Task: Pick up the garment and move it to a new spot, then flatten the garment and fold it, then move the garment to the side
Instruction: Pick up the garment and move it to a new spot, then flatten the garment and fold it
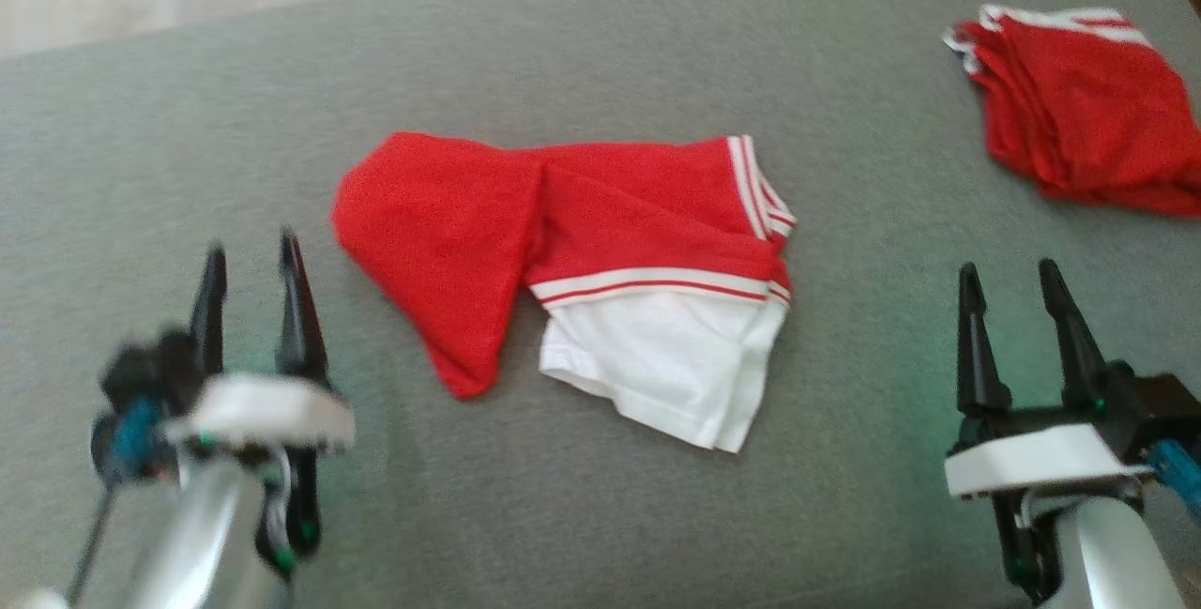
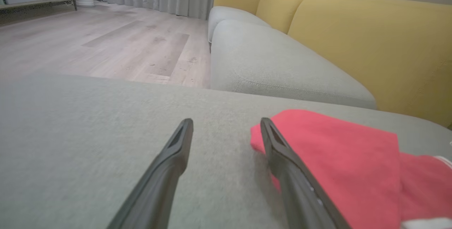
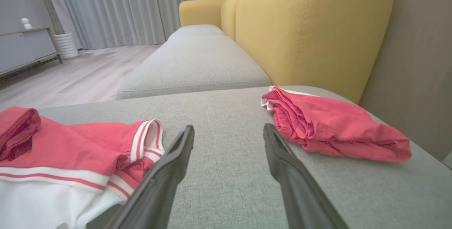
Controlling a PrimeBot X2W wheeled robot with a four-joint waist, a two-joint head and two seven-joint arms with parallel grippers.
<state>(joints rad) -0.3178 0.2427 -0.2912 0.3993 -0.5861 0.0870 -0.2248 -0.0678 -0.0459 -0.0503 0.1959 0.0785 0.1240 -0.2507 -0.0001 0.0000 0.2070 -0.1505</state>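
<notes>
A red and white garment (image 1: 600,252) lies loosely folded in the middle of the grey cushion, red part to the left, white part at the front. Its red edge (image 2: 332,151) shows beside my left gripper's right finger, and its striped cuff (image 3: 141,144) lies left of my right gripper. My left gripper (image 1: 251,257) hovers to the garment's left, open and holding nothing (image 2: 226,121). To the garment's right my right gripper (image 1: 1011,276) also stands open and empty (image 3: 227,128).
Several folded red garments (image 1: 1079,112) are stacked at the far right of the grey cushion (image 1: 657,46); the stack (image 3: 332,123) lies beyond my right gripper. A yellow sofa back (image 3: 310,28) rises behind. Wooden floor (image 2: 106,42) lies beyond the cushion's far edge.
</notes>
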